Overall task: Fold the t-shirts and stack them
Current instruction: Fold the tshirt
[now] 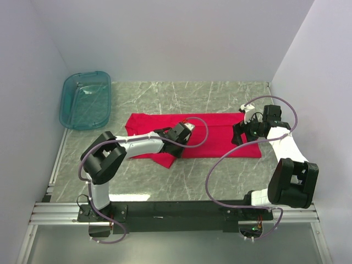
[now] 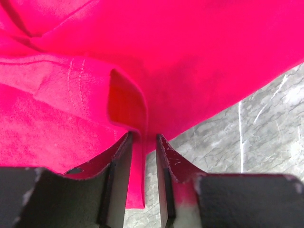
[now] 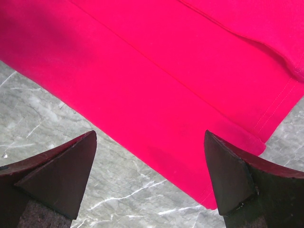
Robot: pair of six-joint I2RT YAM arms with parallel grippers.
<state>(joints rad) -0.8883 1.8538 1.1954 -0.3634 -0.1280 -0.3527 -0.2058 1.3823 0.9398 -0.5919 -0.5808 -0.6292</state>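
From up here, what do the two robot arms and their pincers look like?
The left arm and right arm share chunky black joints joined by white links, with a thin lilac cable looping alongside each. Each ends in two flat, black, wedge-shaped fingers.

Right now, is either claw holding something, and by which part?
The left gripper is part open around the red t-shirt's sleeve edge, not yet pinching it; the right gripper stands open, holding nothing.

Stock count: one red t-shirt (image 1: pixel 214 129), one teal tub (image 1: pixel 85 100), one marbled table (image 1: pixel 165 184), two grippers, namely left gripper (image 2: pixel 142 137) and right gripper (image 3: pixel 149 137)
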